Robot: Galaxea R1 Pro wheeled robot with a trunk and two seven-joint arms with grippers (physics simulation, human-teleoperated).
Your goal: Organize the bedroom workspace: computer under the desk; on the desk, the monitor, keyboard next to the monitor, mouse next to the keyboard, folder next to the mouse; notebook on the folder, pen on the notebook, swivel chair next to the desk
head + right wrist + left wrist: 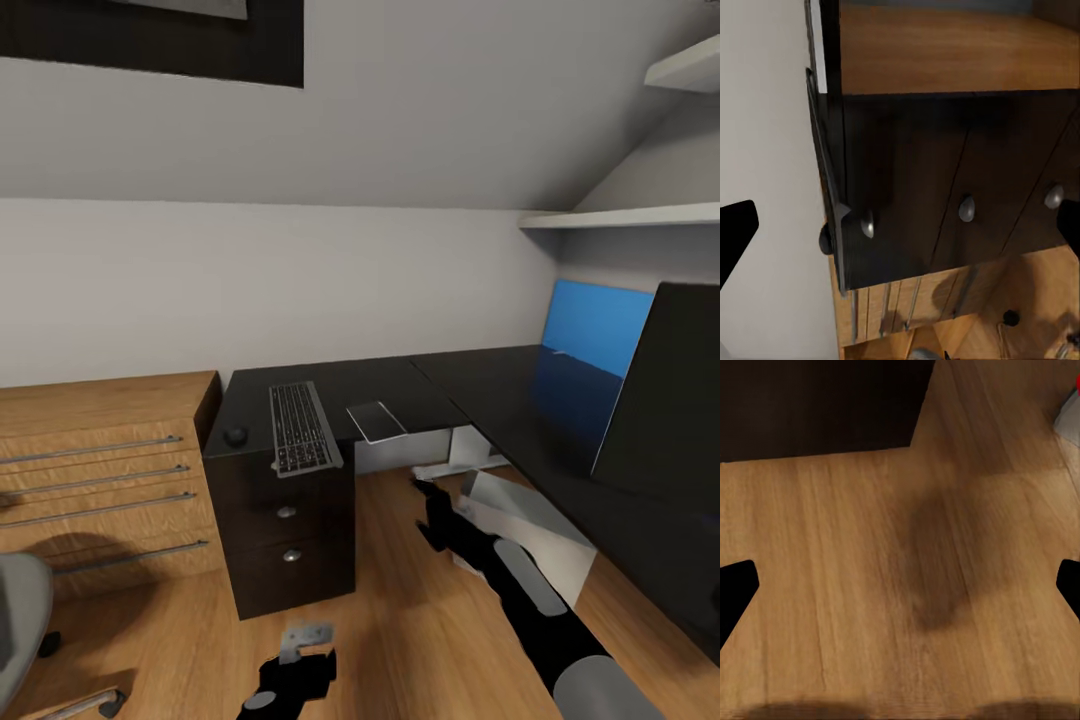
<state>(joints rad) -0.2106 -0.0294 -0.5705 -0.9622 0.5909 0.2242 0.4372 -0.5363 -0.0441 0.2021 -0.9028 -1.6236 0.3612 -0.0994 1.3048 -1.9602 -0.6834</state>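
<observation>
Matt black desk [400,385] is fixed, stays put. Monitor [665,400] at its right end: heavy, fragile, lift by stem. Grey computer [530,530] underneath, fine there. Keyboard [300,425] overhangs the drawer-unit end: stiff, light, pinch 1 long edge. Left gripper [300,655] and right gripper [425,490] both wide, empty.

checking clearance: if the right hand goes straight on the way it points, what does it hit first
Probably the black drawer unit with round silver knobs, which sits dead ahead of the right hand; depth is unclear.
</observation>
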